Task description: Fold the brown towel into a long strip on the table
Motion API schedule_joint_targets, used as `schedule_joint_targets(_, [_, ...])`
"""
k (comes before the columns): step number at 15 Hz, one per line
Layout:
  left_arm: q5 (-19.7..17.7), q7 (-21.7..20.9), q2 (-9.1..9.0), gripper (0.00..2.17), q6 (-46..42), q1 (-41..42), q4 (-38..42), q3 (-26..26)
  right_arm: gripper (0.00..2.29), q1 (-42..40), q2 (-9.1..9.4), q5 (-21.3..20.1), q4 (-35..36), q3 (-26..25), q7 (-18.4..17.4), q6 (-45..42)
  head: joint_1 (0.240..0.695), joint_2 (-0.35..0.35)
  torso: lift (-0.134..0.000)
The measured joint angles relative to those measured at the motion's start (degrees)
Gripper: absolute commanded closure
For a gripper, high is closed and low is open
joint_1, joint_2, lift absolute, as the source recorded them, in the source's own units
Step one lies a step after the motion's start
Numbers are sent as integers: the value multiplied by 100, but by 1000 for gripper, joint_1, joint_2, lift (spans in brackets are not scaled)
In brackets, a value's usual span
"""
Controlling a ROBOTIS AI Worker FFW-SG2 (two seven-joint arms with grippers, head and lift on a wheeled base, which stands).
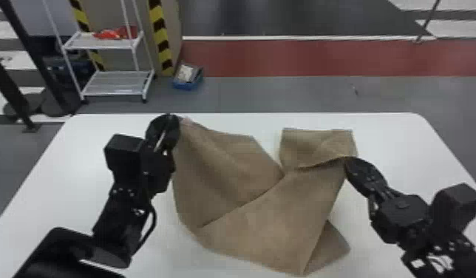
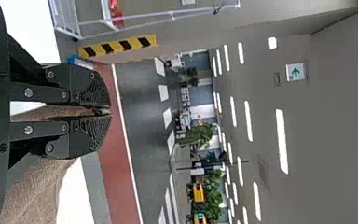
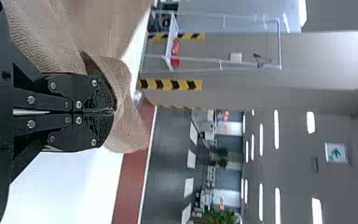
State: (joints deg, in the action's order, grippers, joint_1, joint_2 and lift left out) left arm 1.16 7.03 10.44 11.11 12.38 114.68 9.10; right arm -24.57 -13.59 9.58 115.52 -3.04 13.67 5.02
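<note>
I have two pincers, and both are pinching the brown towel (image 1: 270,214). My left pincer (image 1: 175,121) has a bit of it by the far left corner. In the left wrist view, the fingers of my left pincer (image 2: 109,112) are squeezed close, nearly touching at the tips. My right pincer (image 1: 349,160) has the towel's edge on the right side. In the right wrist view, the two fingers of my right pincer (image 3: 114,112) are pressed together, and cloth bends around the tips. The towel is at the middle of the white table (image 1: 396,136), between my arms. It is all crumpled, with a floppy flap at the far right and a pointy corner near me.
</note>
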Motion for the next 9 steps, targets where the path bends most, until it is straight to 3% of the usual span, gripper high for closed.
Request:
schedule_joint_targets(4, [22,0,62,1028,1066,361,560,-481,1538,-123,-15,569,-88,-1321,233,179,695,-108,-123])
schedule_joint_targets(9, [636,-150,114,1031,2927,679,1339,-620,1538,269,-14,649,-512,-1865,230,585,695,-152,-123])
